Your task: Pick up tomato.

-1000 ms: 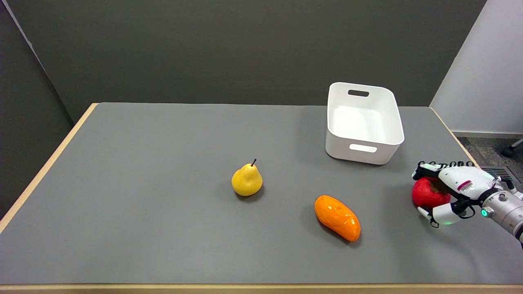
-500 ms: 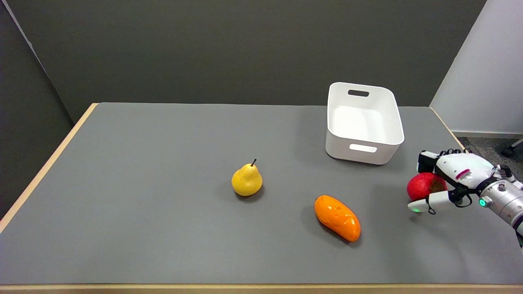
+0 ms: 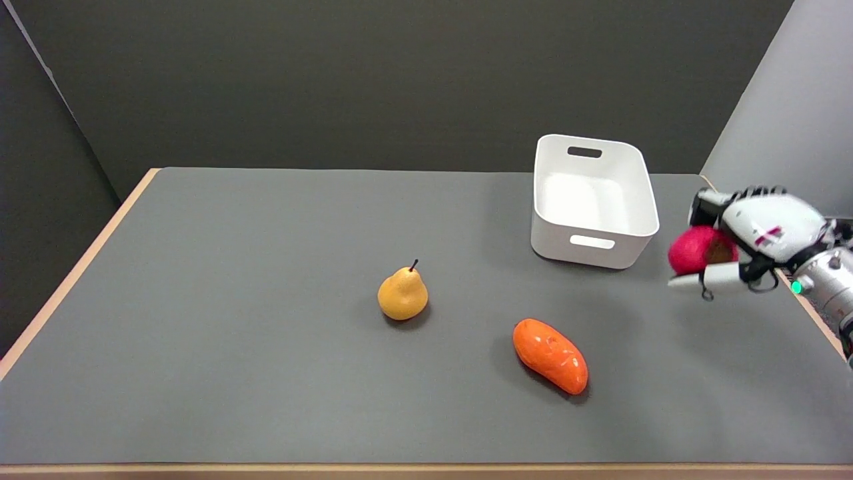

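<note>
At far right, the tomato [image 3: 693,248] is gripped by the right hand [image 3: 746,240], fingers curled over its top and the thumb pressed under it. It is held in the air, clear of the gray table [image 3: 266,373], just right of the white bin [image 3: 593,200]. An orange mango-shaped fruit [image 3: 550,355] is seen lying near the table's front, left of the hand. A yellow pear [image 3: 402,294] is stood upright further left, well apart from the bin.
</note>
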Action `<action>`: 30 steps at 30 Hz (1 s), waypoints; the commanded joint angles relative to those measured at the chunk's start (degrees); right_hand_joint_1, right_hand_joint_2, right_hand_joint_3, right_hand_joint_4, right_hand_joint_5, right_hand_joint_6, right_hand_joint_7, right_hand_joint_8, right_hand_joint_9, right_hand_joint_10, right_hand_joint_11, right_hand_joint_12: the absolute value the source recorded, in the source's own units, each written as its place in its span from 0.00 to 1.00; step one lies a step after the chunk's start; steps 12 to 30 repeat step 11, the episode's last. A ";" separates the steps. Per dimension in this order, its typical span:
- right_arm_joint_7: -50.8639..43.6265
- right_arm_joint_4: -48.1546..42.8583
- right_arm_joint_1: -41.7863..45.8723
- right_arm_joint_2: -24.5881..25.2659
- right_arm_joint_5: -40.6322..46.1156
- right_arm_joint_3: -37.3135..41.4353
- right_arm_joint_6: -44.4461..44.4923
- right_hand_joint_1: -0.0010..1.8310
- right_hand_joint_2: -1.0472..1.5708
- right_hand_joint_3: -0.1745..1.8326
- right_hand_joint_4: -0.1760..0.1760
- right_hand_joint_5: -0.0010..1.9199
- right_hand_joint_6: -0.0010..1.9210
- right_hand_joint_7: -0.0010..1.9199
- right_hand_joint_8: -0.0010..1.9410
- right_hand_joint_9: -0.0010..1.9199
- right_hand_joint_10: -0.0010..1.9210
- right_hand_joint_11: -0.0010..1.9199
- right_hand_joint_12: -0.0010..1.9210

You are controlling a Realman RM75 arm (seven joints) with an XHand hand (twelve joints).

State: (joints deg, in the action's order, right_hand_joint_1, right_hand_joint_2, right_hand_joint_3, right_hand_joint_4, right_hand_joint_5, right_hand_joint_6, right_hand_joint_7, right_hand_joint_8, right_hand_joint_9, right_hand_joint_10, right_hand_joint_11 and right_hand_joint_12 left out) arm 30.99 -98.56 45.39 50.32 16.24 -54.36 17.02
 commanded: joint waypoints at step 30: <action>-7.21 7.24 -37.01 -14.09 0.43 -17.66 1.53 0.64 0.78 0.34 0.26 0.33 0.77 0.46 0.73 0.47 0.79 0.45 1.00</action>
